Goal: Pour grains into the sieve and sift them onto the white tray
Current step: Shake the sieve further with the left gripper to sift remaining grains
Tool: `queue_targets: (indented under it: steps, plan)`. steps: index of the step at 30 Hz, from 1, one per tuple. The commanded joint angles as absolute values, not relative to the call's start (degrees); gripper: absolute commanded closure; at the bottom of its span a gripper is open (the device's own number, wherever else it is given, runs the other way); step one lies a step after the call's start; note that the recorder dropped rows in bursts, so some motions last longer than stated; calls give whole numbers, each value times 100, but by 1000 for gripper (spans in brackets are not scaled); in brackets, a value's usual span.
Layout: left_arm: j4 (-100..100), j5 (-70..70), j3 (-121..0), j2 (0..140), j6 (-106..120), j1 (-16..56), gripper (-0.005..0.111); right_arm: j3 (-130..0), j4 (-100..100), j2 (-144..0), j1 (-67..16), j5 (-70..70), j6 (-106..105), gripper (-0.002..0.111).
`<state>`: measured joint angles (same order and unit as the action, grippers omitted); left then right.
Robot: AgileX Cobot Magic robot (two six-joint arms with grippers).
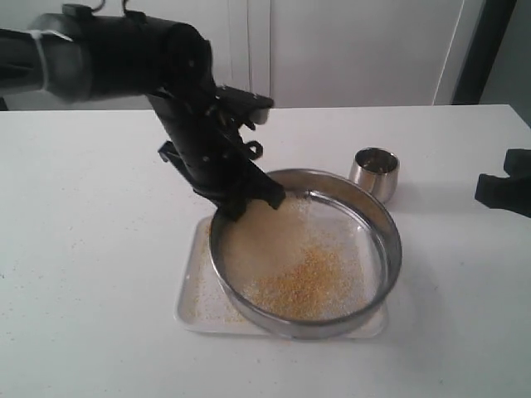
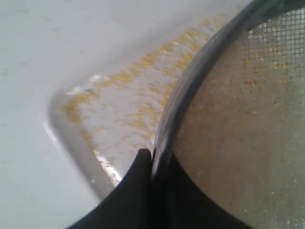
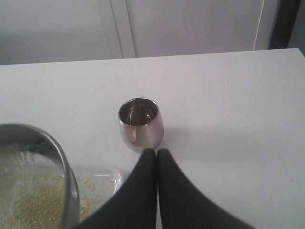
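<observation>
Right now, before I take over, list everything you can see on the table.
sieve: one, steel, over the white tray, rim pinched by the left gripper
grains: loose heap, yellow and whitish, on the sieve mesh; some yellow ones lie on the tray
white tray: one, white, under the sieve, mid-table
steel cup: one, shiny silver, upright on the table beyond the sieve's right side, looks empty
table: one, white, under everything
left gripper: black, shut on the sieve's far-left rim
right gripper: black, shut, empty, at the table's right side, apart from the steel cup
</observation>
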<state>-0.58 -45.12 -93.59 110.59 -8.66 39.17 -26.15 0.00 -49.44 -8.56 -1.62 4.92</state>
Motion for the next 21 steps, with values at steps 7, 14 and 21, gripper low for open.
queue_targets:
  steps: [7, 14, 21]
  plan:
    - [57, -5097, -9385, 10847, -1266, 3579, 107, -2596, 0, -4924, -860, -119, 468, 108]
    - [57, -5076, -9385, 10837, -1266, 3575, 107, -2596, 0, -4924, -860, -119, 468, 108]
    - [57, -5298, -9375, 10606, -1025, 3575, 107, -2596, 0, -4924, -860, -119, 468, 108]
